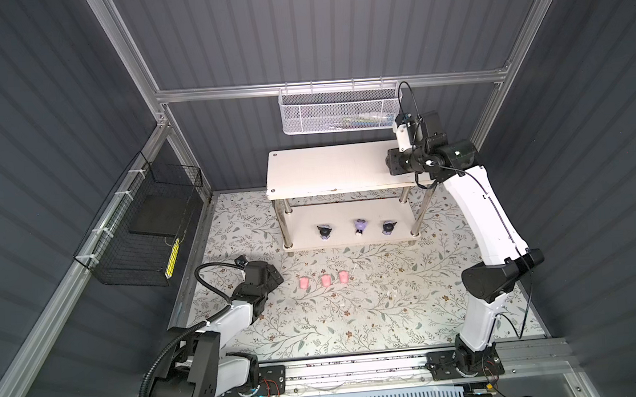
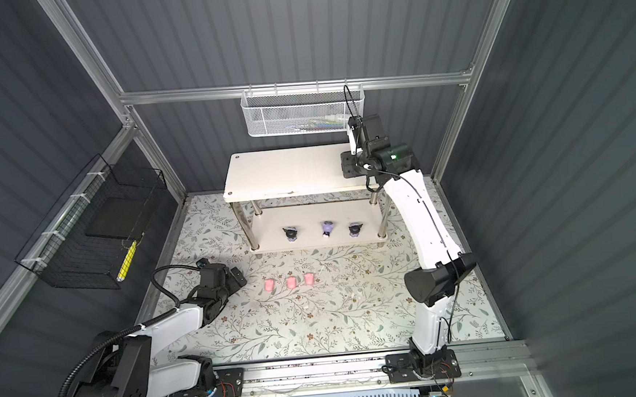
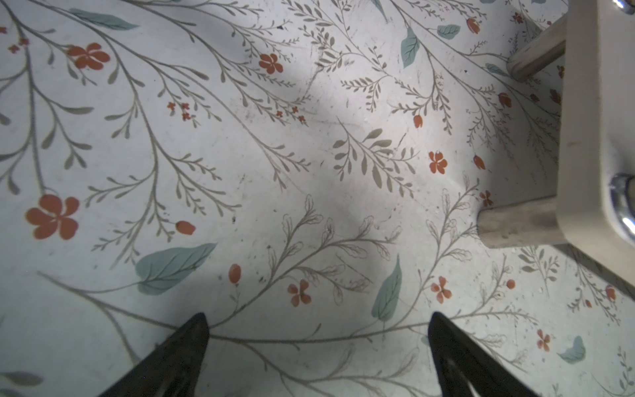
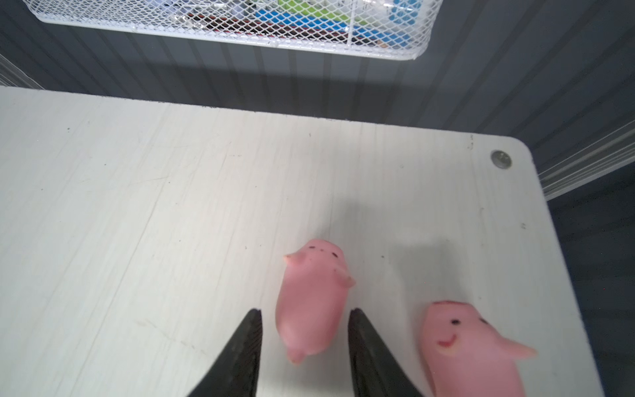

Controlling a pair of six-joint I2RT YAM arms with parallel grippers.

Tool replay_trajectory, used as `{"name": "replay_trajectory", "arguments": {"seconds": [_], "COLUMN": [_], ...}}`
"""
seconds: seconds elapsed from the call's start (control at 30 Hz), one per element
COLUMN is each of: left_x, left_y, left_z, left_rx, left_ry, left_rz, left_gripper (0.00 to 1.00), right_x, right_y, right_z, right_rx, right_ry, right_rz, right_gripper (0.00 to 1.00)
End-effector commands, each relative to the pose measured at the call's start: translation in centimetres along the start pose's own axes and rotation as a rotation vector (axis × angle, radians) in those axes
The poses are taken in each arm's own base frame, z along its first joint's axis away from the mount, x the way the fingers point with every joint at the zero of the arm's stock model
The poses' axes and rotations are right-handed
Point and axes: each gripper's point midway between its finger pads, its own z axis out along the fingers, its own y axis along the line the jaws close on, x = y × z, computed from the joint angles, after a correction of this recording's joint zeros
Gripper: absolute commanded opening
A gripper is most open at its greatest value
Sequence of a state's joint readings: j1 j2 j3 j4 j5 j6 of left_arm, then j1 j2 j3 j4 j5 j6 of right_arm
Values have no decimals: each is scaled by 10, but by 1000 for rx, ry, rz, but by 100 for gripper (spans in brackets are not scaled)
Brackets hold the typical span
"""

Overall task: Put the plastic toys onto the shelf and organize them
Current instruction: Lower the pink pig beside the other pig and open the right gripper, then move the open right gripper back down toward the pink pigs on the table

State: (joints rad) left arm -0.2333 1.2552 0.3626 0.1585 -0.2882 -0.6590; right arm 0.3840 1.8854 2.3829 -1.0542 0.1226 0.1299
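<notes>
Two pigs [image 4: 312, 299] on shelf [image 4: 171, 206] | right hand [image 4: 305, 310] parted around one | left hand [image 3: 318, 314] agape

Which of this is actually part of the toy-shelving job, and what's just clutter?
Job:
- shelf
- three pink pigs on the mat
- two pink pigs on the top tier
- three black-and-lavender figurines on the lower tier

Lying about:
- white mesh basket
- black wire basket
- floral mat

No legible text, brand or number in any view: packets [image 4: 309, 24] in white mesh basket [image 4: 103, 17] blurred behind mesh; yellow strip [image 1: 172, 258] in black wire basket [image 1: 124, 268] too small to read.
</notes>
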Motion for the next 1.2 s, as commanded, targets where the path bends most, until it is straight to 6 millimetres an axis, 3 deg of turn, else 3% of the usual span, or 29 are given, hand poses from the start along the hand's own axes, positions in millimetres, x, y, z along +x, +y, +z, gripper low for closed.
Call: {"name": "replay_trajectory", "arguments": {"seconds": [0.0, 0.4, 0.53, 0.67, 0.87, 1.0, 1.17], "left_x": [4, 5, 4, 4, 3, 2, 1], "left_y": [3, 3, 3, 4, 4, 4, 3], "left_z": [1, 2, 2, 1, 0, 0, 0], "left_rx": [-23, -25, -26, -28, -32, -34, -32], "left_ry": [26, 31, 27, 26, 25, 24, 25], "left_rz": [14, 15, 15, 16, 18, 22, 19], "left_gripper": [100, 100, 100, 100, 100, 100, 100], "right_x": [-18, -24, -14, 20, 97, 143, 203], "right_y": [1, 6, 25, 53, 82, 96, 117], "right_z": [-32, -100, -124, -137, -144, -139, -109], "right_rx": [-32, -102, -168, -240, -333, -416, -471], "right_ry": [-79, -185, -241, -303, -298, -274, -145], "right_rz": [12, 15, -53, -162, -243, -180, -115], "right_gripper": [46, 50, 51, 51, 49, 46, 46]}}
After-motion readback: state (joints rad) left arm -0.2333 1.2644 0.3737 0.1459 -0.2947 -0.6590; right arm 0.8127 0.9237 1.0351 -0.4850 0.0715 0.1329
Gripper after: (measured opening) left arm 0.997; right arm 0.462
